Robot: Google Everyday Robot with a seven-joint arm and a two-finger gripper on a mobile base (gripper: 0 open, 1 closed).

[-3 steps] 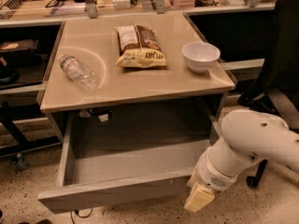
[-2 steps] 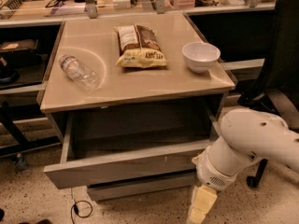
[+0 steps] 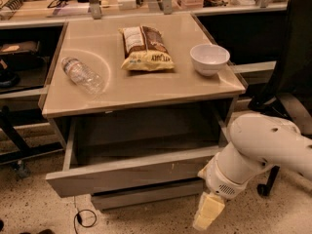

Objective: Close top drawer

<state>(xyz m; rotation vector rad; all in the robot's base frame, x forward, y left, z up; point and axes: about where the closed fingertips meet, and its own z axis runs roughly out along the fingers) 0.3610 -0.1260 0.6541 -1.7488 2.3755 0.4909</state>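
The top drawer [image 3: 127, 176] is a wide grey box drawer under the tan tabletop [image 3: 146, 89]. It stands partly pulled out, and its empty inside shows. My gripper [image 3: 208, 211] hangs low at the drawer's right front corner, just below and in front of the front panel's right end. The white arm [image 3: 263, 147] reaches in from the right. A narrower grey drawer front [image 3: 146, 194] shows below the top drawer.
On the tabletop lie a clear plastic bottle [image 3: 83, 75], a chip bag [image 3: 146, 48] and a white bowl [image 3: 209, 58]. A black office chair [image 3: 292, 62] stands at the right. A dark shelf unit [image 3: 19, 77] is at the left. A cable [image 3: 84, 218] lies on the speckled floor.
The top drawer has slid inward and sticks out less than before. My arm and gripper are still in about the same place, at its right front corner.
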